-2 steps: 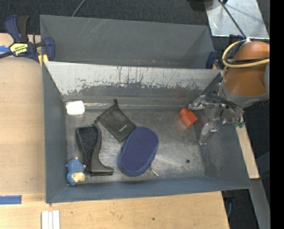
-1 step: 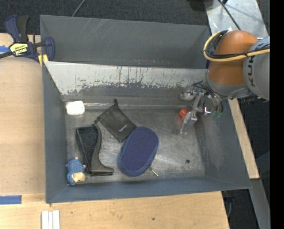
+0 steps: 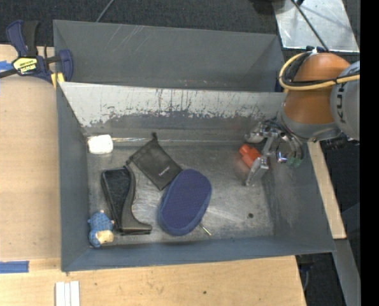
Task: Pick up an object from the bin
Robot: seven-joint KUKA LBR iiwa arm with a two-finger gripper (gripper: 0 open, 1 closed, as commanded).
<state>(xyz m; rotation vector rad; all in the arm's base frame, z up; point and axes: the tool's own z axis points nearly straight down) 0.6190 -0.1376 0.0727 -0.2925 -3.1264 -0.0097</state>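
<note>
One red thing (image 3: 247, 153) is lying just beside our pincer (image 3: 265, 162), toward the bin's (image 3: 170, 69) middle; we are not making out whether it is spread.

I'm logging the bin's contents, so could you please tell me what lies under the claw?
A small red-orange object sits below the claw, near the right wall of the bin. The claw covers part of it, so its shape is hidden.
</note>
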